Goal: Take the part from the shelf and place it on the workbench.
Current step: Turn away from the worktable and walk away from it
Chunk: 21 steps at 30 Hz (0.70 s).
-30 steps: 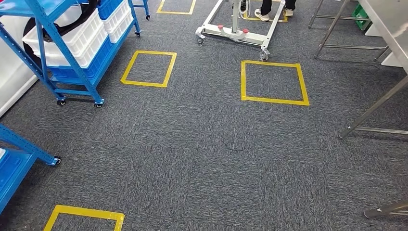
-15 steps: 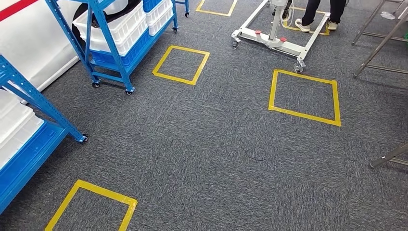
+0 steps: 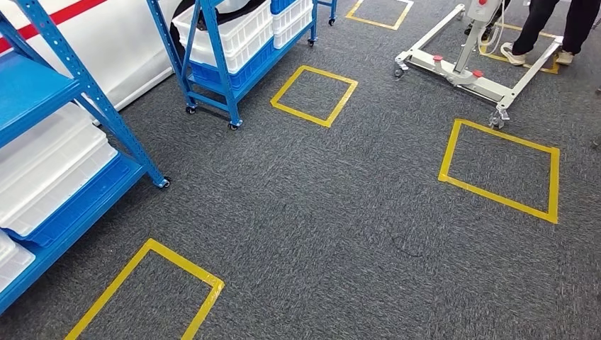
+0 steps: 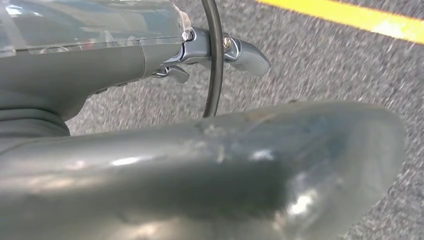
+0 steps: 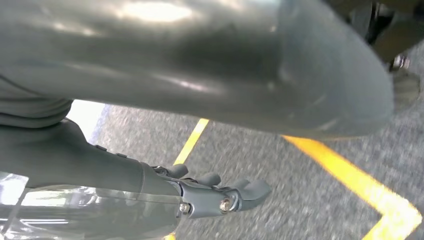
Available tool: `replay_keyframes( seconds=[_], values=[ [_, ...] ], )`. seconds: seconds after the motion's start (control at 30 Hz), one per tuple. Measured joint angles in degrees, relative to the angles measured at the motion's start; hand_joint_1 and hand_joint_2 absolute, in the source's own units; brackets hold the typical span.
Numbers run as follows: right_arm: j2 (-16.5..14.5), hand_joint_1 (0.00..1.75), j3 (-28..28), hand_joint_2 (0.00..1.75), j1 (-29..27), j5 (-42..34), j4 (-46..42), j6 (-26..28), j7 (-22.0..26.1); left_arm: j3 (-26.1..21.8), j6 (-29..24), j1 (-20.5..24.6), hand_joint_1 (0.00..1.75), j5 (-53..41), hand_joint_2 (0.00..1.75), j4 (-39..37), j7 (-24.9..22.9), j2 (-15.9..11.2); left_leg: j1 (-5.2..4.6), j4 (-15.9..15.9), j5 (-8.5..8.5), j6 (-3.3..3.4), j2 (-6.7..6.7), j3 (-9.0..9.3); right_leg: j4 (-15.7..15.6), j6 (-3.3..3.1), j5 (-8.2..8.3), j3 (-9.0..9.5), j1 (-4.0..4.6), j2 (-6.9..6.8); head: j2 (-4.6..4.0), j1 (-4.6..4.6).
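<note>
A blue shelf is seen at nine o'clock in the head view, white bins stacked on its lower tier, and a second rack is set further off at eleven o'clock. The part itself cannot be picked out; it may lie in a bin or on a tier, but nothing that can be named as it is shown. No workbench is made out from here either.

Both arms are hung low over the carpet. In the left wrist view the left hand is seen with its fingers extended and nothing held, a dark cable crossing in front of it (a loop of the robot's own wiring, by the look of it). In the right wrist view the right hand is likewise empty, fingers stretched out side by side above yellow tape.

The fetching step is judged barely begun. Trouble could be met at the shelf: its caster leg stands out at nine o'clock, and a foot or a hanging hand could be caught on it if the approach is cut close. A wheeled white frame and a person are placed at one o'clock, so a wide swing that way could lead to a bump. A wrong bin could also be reached for, since the part is unidentified.
</note>
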<state>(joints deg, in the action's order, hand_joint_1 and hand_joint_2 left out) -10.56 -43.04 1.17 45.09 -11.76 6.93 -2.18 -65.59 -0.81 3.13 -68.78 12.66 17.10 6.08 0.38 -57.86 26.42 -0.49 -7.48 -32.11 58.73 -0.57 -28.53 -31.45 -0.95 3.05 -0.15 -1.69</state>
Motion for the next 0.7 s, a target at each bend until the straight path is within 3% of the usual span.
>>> replay_keyframes(
  seconds=[0.07,0.13,0.2,0.23,0.27,0.3,0.37,0.43,0.5,0.53,0.6,0.63,0.7],
  values=[
    [0.0,0.00,0.0,0.00,0.0,0.0,0.0,-0.3,0.0,0.0,0.0,-0.2,0.00,0.0,0.00,0.0,0.0,0.0,0.00,-1.9,1.29,-0.56,2.07,-0.82,-0.7,-0.79,0.26,0.40,-0.12,-1.43,0.00,0.00],
    [0.0,0.00,0.0,0.00,-0.2,0.0,0.0,-0.5,0.0,0.0,0.0,0.0,0.00,0.0,0.00,0.0,0.0,0.0,0.03,-8.1,4.78,-1.01,5.44,-3.79,-1.0,-1.35,0.28,0.63,0.01,-3.05,0.00,-0.01],
    [0.0,0.00,0.0,0.00,-0.3,0.0,0.0,-0.5,0.0,0.0,0.0,0.1,0.00,0.0,0.00,0.0,0.0,0.0,0.21,-15.0,7.51,-1.42,6.70,-7.25,-1.0,-1.54,0.09,0.67,0.20,-4.78,0.00,-0.01],
    [0.0,0.00,0.0,0.00,-0.3,0.0,0.0,-0.5,0.0,0.0,0.0,0.1,0.00,0.0,0.00,0.0,0.0,-0.1,0.28,-16.1,7.36,-1.55,6.93,-7.79,-1.0,-1.53,-0.05,0.75,0.24,-5.58,0.00,-0.01],
    [0.0,0.00,0.0,0.00,-0.3,0.0,0.0,-0.6,0.0,0.0,0.0,0.0,0.00,0.0,0.00,0.0,0.0,-0.1,0.34,-14.9,6.11,-1.62,7.21,-7.15,-1.0,-1.46,-0.20,0.91,0.24,-6.33,0.00,-0.02],
    [0.0,0.00,0.0,0.00,-0.3,0.0,0.0,-0.6,0.0,0.0,0.0,-0.1,0.00,0.0,0.00,0.0,0.0,-0.1,0.37,-11.6,4.11,-1.60,7.78,-5.43,-1.0,-1.33,-0.40,1.17,0.24,-7.04,0.00,-0.02],
    [0.0,0.00,0.0,0.00,-0.3,0.0,0.0,-0.7,0.0,0.0,0.0,-0.1,0.00,0.0,0.00,0.0,-0.1,-0.1,0.16,-3.8,0.88,-1.20,10.17,-1.45,-0.9,-0.85,-0.92,1.73,0.42,-8.32,0.00,-0.01],
    [0.0,0.00,0.0,0.00,-0.2,0.1,0.0,-0.8,0.0,0.0,0.0,0.1,0.00,0.0,0.00,0.0,-0.1,-0.1,-0.21,-0.5,0.07,-0.40,11.33,0.12,-0.7,-0.25,-1.33,2.11,0.71,-9.45,0.00,0.00],
    [0.0,0.00,0.0,0.00,0.1,0.1,0.0,-0.8,0.0,0.0,0.0,0.0,0.00,0.0,0.00,0.0,-0.1,-0.2,-0.37,-0.3,-0.03,0.46,10.09,0.11,-0.8,0.36,-1.57,2.45,0.76,-10.46,0.00,-0.01],
    [0.0,0.00,0.0,0.00,0.2,0.2,0.0,-0.8,0.0,0.0,0.0,-0.2,0.00,0.0,0.00,0.0,-0.1,-0.2,-0.31,-0.1,-0.17,0.86,9.51,0.22,-0.5,0.68,-1.93,2.58,0.61,-10.04,0.00,0.00],
    [0.0,0.00,0.0,0.00,0.2,0.2,0.0,-0.8,0.1,0.0,0.0,-0.2,0.00,0.0,0.00,0.0,-0.1,-0.2,-0.09,0.4,-0.52,1.68,8.34,0.46,2.9,1.15,-4.36,1.25,0.31,-7.12,0.00,0.02],
    [0.0,0.00,0.0,0.00,0.1,0.2,0.0,-0.8,0.1,0.0,0.0,-0.1,0.00,0.0,0.00,0.0,-0.1,-0.2,-0.06,0.5,-0.63,1.92,7.75,0.36,6.4,1.24,-6.23,-0.37,0.18,-5.24,0.00,0.03],
    [0.0,0.00,0.0,0.00,-0.1,0.2,0.0,-0.8,0.1,0.0,0.0,0.1,0.00,0.0,0.00,0.0,-0.1,-0.2,-0.13,0.4,-0.73,2.12,6.29,0.18,13.9,1.28,-9.04,-4.36,0.16,-3.53,0.00,0.03]
  ],
)
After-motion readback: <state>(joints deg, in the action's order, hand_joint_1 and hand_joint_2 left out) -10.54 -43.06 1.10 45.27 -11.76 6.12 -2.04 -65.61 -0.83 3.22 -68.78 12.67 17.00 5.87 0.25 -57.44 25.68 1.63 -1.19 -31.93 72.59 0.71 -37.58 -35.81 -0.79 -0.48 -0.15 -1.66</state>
